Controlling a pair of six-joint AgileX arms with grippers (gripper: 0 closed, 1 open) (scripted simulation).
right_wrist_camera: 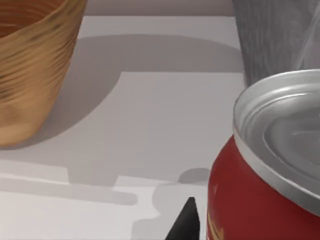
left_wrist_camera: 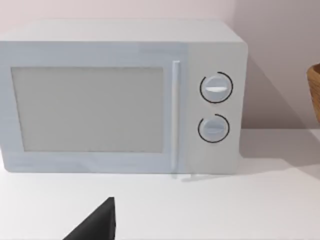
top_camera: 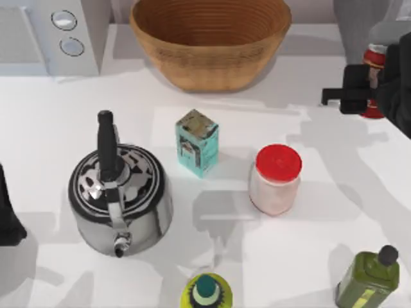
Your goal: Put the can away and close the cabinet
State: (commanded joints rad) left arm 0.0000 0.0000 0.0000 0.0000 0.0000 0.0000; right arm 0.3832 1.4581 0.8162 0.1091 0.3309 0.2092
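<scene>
- The can [top_camera: 374, 83] is red with a silver top. It shows at the far right of the table [top_camera: 192, 102], partly hidden behind the right arm.
- In the right wrist view the can [right_wrist_camera: 265, 185] is very close. Its shiny lid and red side show, with a few pale marks at the bottom edge. They are too cut off to read.
- The right gripper [top_camera: 366, 83] is up against the can, and the dark arm reaches in from the right edge. I cannot tell if its fingers are open or closed on the can.
- One dark fingertip [right_wrist_camera: 186, 222] pokes up just beside the can in the right wrist view.
- The left arm [top_camera: 9, 212] sits at the left edge of the table, well apart from the can. One dark fingertip [left_wrist_camera: 97, 222] shows in the left wrist view, and I cannot tell how that gripper stands.
- The small teal box [top_camera: 196, 142] has a picture on its front, but no words can be read.
- The jar [top_camera: 276, 179] with a red lid stands near the middle, right of the box.
- The green bottle [top_camera: 369, 279] has a yellow label, too small to read.
- The white microwave [left_wrist_camera: 120, 95] has two round knobs and no writing.
</scene>
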